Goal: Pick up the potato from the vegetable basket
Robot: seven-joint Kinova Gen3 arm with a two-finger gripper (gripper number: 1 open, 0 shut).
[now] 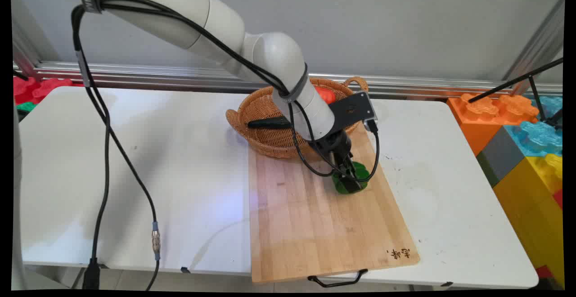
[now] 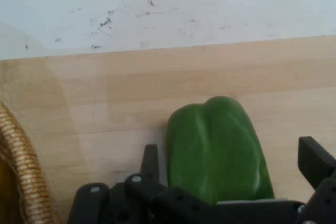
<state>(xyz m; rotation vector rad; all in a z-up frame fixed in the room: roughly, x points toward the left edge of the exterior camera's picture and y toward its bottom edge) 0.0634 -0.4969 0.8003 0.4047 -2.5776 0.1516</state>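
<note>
I'm working in a lab: aluminium framing point(image 1: 180, 74) behind the gripper point(image 1: 348, 175), toy blocks point(image 1: 526, 139) off to its side, plain white table point(image 1: 135, 166) beneath.

White rounded arm point(image 1: 270, 63), black cables point(image 1: 103, 153)

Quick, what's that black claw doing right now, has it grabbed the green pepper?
Gripper: open, its fingers on either side of the green pepper on the cutting board, not clamped on it.
</note>
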